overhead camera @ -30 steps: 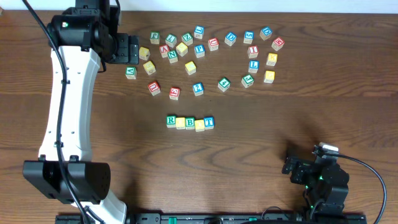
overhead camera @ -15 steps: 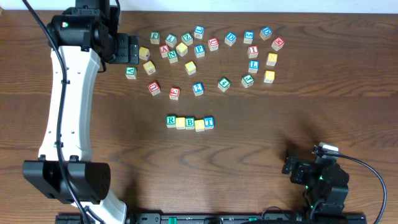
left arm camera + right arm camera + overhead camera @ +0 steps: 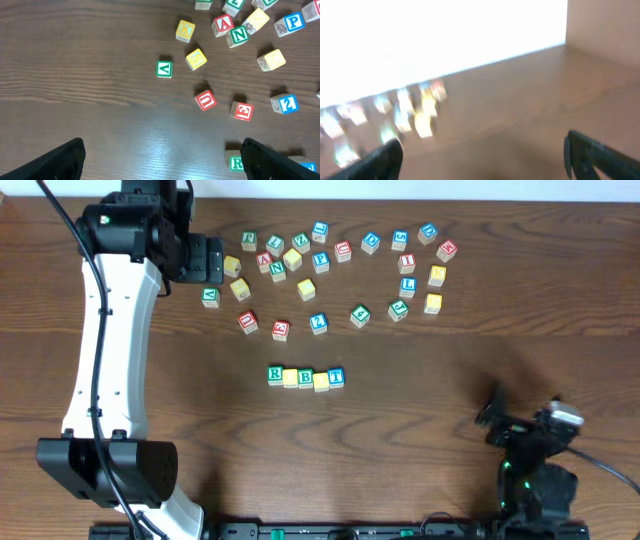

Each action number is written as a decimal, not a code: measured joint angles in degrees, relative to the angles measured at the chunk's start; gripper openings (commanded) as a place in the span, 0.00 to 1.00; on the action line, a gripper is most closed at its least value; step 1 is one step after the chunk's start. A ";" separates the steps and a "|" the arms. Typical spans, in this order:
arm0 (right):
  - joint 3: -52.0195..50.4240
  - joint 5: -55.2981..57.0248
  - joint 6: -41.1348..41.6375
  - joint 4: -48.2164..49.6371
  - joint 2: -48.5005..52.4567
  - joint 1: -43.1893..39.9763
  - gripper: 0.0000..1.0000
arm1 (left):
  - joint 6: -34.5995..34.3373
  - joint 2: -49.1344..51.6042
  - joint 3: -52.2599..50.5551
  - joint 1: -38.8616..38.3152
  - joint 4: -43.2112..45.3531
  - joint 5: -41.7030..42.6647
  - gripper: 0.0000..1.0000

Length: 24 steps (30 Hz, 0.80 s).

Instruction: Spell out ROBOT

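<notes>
A row of letter blocks [image 3: 305, 377] lies mid-table: a green R, a yellow block, a green B, a yellow block, a blue T. The green R block also shows in the left wrist view [image 3: 235, 162]. Many loose letter blocks [image 3: 340, 270] are scattered at the back. My left gripper [image 3: 212, 258] hovers open and empty at the back left, beside the scatter; its fingers show in its wrist view [image 3: 162, 162]. My right gripper [image 3: 495, 415] is open and empty near the front right; its wrist view [image 3: 482, 157] is blurred.
The left arm's white links [image 3: 100, 350] span the left side of the table. Loose blocks such as a green V [image 3: 164, 69], a red U [image 3: 205, 100] and a yellow K [image 3: 185, 30] lie under the left wrist. A pale wall [image 3: 605, 25] shows along the back.
The right arm has turned and shifted a little to the right, its gripper now pointing up-table. The left arm and the blocks have not moved.
</notes>
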 measured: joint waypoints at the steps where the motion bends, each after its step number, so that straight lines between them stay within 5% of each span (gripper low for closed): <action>1: -1.42 -0.07 0.26 6.54 -0.09 0.00 0.99 | 0.00 0.00 0.00 0.00 -0.09 0.02 0.98; 6: -4.07 -0.09 2.05 11.19 -0.13 0.00 0.99 | 0.00 0.00 0.00 0.00 -0.04 0.00 0.98; 14: -4.37 -0.13 3.02 0.55 -0.09 0.00 0.99 | 0.00 0.00 0.00 0.00 -0.04 0.02 0.98; 24: -4.37 -0.31 3.02 0.42 0.17 0.00 0.99 | 0.00 0.00 0.00 0.00 -0.04 0.00 0.98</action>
